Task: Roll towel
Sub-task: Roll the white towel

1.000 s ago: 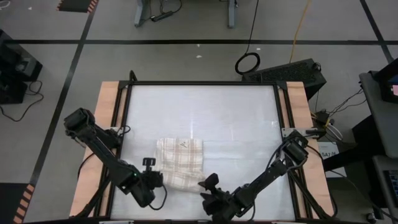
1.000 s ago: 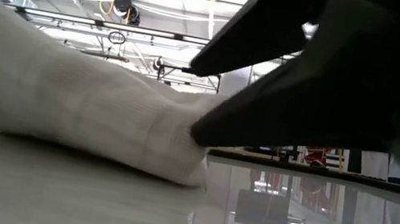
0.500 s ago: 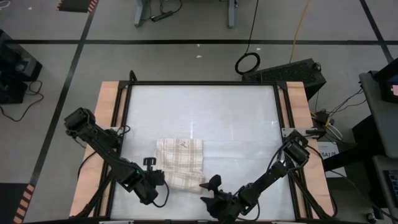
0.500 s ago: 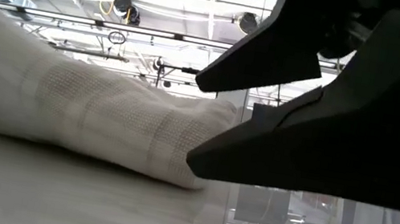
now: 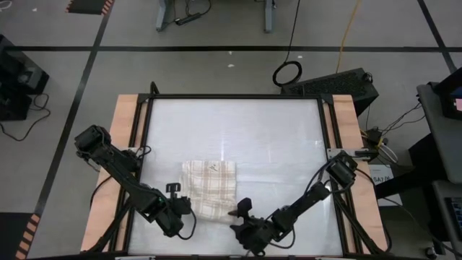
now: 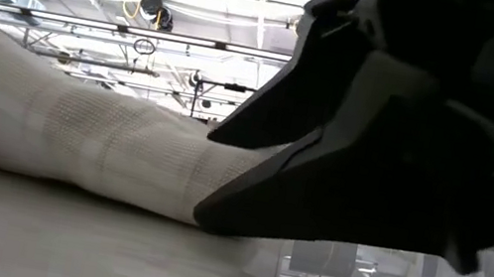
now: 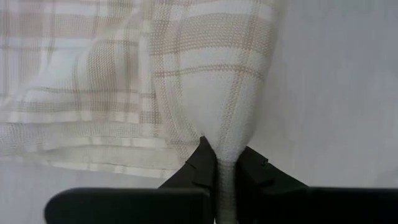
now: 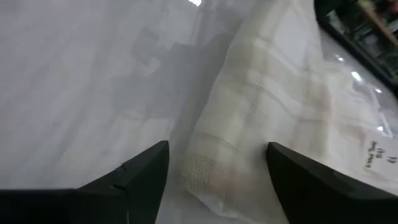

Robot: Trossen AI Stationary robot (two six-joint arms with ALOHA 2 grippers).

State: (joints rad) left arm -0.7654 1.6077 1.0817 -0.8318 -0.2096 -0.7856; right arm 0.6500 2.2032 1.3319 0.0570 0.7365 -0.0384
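Centrally near the white table's (image 5: 238,123) front edge lies the thin cream-white, beige-plaid cloth towel (image 5: 209,186), partly rolled. At its left, the left gripper (image 7: 222,169) pinches a rolled end; the right gripper (image 8: 214,165) stands spread at the roll's other end.

towel (image 6: 75,145): left end cut off, low view | tag (image 8: 375,154): print unreadable | left gripper (image 5: 189,207): jaws' tips hidden, high view

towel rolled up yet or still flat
Partly rolled: the towel has a rolled near edge, the rest lies flat. Left claw pinches one end; open right claw faces the other.
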